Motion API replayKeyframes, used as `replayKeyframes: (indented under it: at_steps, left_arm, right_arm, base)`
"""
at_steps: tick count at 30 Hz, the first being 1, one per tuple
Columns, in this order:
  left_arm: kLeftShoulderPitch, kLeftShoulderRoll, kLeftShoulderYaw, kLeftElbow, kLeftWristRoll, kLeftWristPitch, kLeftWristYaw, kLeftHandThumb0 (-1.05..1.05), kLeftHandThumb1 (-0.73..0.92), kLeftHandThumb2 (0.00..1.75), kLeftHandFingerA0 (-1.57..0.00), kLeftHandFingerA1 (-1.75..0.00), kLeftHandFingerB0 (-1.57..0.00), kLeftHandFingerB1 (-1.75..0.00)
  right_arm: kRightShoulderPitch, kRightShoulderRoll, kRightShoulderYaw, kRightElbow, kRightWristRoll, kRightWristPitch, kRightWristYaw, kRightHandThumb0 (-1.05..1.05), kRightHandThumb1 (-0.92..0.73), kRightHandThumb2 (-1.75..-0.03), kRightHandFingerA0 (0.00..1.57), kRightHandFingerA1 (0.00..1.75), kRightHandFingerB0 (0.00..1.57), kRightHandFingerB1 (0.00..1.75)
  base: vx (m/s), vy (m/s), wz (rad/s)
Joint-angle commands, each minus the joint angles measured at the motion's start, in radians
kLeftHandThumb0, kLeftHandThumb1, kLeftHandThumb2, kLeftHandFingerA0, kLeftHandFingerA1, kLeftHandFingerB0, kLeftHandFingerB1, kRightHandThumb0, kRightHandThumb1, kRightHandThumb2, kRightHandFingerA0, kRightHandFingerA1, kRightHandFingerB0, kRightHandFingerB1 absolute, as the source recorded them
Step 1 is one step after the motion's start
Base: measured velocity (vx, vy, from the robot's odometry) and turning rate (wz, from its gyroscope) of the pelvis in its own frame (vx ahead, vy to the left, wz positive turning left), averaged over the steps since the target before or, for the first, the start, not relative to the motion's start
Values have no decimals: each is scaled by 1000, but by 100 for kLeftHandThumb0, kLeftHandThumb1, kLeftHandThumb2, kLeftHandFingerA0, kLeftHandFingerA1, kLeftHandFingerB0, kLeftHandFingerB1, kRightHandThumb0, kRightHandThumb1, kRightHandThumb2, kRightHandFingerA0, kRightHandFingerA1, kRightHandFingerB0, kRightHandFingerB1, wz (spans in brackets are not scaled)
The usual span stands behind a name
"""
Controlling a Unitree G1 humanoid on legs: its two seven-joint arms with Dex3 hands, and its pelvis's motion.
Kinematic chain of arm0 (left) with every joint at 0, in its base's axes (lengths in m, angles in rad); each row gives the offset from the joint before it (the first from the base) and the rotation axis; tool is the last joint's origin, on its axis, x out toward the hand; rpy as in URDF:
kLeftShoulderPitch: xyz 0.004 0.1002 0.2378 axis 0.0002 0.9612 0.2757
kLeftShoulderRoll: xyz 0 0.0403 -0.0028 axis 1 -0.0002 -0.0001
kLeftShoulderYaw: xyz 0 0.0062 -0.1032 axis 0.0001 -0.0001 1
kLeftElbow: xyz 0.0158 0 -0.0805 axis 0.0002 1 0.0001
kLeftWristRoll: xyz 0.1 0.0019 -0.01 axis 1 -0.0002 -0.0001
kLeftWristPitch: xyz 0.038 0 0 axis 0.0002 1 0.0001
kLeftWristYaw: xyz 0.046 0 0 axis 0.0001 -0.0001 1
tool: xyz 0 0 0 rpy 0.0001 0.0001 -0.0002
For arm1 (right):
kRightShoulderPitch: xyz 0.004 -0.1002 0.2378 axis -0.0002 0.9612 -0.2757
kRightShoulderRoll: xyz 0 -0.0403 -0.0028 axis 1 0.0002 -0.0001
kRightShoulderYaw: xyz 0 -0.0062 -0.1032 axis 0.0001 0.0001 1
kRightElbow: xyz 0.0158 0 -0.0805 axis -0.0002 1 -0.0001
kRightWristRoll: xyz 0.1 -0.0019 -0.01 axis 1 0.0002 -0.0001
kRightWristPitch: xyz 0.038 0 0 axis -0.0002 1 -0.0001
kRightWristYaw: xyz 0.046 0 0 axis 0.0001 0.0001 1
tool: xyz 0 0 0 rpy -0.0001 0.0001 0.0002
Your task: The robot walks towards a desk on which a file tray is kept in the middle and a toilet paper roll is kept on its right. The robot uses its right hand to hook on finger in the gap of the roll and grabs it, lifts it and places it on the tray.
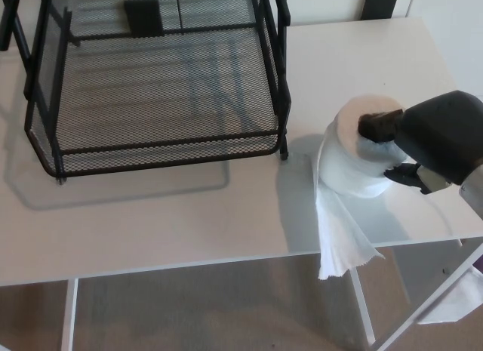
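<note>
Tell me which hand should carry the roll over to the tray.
Right. The right hand already has a finger hooked into the toilet paper roll, beside the file tray. The left hand is not in view.

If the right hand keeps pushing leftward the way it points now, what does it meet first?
The right hand already grips the toilet paper roll. Beyond that, probably the file tray corner post, though height is unclear.

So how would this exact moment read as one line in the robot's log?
right hand: shut on toilet paper roll, finger in core | loose sheet over desk edge | tray: empty | left hand: unseen
</note>
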Motion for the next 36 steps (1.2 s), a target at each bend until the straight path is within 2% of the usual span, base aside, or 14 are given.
replayKeyframes:
  at_steps: [1, 36]
  left_arm:
    - [3, 6, 0, 10, 11, -35, 6, -99, 71, 107, -35, -80, -30, -72]
    - [39, -27, 10, 16, 2, -56, 15, -99, 71, 107, -35, -80, -30, -72]
  right_arm:
    - [25, 4, 3, 28, -23, -23, 12, -28, -65, -63, 90, 151, 91, 62]
    - [29, 0, -7, 18, -46, -48, 34, -28, -65, -63, 90, 151, 91, 62]
  base:
    - [0, 0, 0]
    - [0, 0, 0]
